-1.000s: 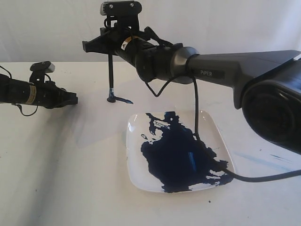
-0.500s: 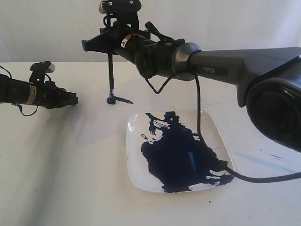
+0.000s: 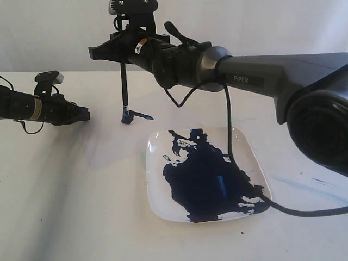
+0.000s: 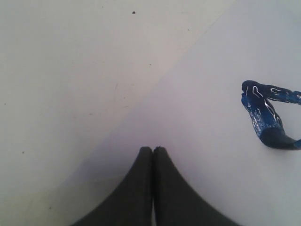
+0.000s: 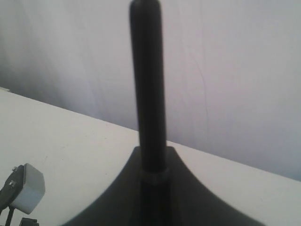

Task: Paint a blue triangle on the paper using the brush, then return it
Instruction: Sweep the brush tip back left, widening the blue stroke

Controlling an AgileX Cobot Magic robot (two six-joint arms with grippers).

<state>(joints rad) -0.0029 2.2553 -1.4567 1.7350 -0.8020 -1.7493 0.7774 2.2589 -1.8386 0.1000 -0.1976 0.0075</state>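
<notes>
The brush [image 3: 124, 89] stands upright with my right gripper [image 3: 123, 54] shut on its black handle [image 5: 148, 84]. Its blue-stained tip [image 3: 126, 117] touches the paper [image 3: 117, 144], a pale sheet left of the plate. A dark blue painted stroke [image 3: 140, 115] runs right from the tip. In the left wrist view it shows as a small curved blue outline [image 4: 265, 113] on the paper [image 4: 225, 70]. My left gripper [image 3: 85, 115] hovers at the paper's left edge, shut with nothing in it, its fingertips [image 4: 153, 149] pressed together.
A white square plate [image 3: 155, 142] flooded with dark blue paint [image 3: 206, 179] sits right of the paper. The right arm's black cable [image 3: 228, 136] hangs across the plate. Pale blue streaks [image 3: 304, 185] mark the table at far right.
My right gripper has shifted a little to the left with the brush, dragging the tip left along the paper. The left arm has not moved.
</notes>
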